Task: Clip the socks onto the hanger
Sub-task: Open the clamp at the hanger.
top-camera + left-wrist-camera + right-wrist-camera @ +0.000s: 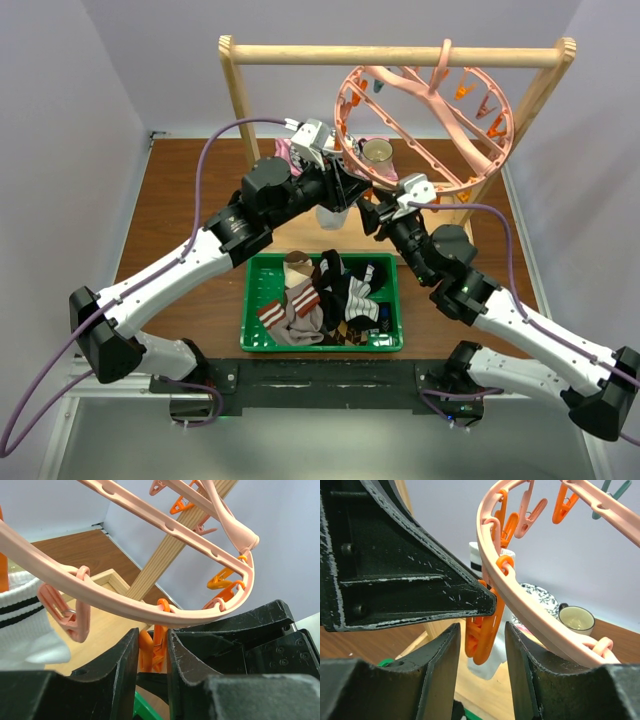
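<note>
A green basket (320, 346) on the table holds a heap of socks (320, 300), while at the lower rim of the pink hanger (437, 80), which is hooked on the wooden rack (330, 55), the left gripper (152, 637) pinches an orange clip (152, 655) and the right gripper (482, 630) straddles it, jaws apart.

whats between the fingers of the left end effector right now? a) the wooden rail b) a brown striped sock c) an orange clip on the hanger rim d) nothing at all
c: the left wrist view shows an orange clip hanging from the rim of the hanger, pinched between the two fingers of the left end effector.
</note>
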`<state>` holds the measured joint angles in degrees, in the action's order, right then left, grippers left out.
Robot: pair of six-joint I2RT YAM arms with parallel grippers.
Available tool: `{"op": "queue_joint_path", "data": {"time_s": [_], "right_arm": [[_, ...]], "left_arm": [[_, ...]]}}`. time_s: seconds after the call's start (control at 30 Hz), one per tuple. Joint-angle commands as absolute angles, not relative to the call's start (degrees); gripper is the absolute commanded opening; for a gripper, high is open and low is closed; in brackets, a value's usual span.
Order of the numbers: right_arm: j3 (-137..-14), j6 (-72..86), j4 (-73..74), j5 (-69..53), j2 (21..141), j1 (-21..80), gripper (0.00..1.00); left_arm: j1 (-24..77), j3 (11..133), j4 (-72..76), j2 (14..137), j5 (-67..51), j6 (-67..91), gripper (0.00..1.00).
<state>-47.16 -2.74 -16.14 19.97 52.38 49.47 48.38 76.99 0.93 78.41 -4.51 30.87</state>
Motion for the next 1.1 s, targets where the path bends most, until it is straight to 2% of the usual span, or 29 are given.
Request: {"op": "queue_joint_path", "data": {"time_s": [0.0,0.27,0.33,0.4,0.43,0.67,1.07], "right_arm": [[-51.0,-5.3,-18.5,23.9,51.9,49.2,0.46],[-51.3,-4.6,-12.2,23.9,48.8,49.1,0.51],[-51.7,-4.2,-11.2,25.0,48.5,49.0,0.57],[-52.7,-4.2,-9.6,25.7,48.5,48.7,0.69],[-52.9,-4.3,-9.1,25.8,48.3,48.7,0.70],[-53.8,-4.7,-5.6,24.4,45.2,47.3,0.70],[-52.8,-1.4,-5.1,19.8,46.1,47.1,0.59]], "left_arm": [[48.3,77.0,1.6,75.9,-4.6,30.0,0.00],[48.2,76.6,1.5,75.4,-4.4,29.2,0.00],[48.1,76.5,1.6,75.4,-4.4,29.1,0.00],[48.0,76.5,1.5,75.2,-4.5,28.8,0.00],[47.9,76.4,1.6,75.1,-4.5,28.7,0.00],[47.7,76.1,2.5,75.0,-5.5,28.6,0.00],[47.5,76.0,2.8,74.7,-6.1,29.0,0.00]]}}
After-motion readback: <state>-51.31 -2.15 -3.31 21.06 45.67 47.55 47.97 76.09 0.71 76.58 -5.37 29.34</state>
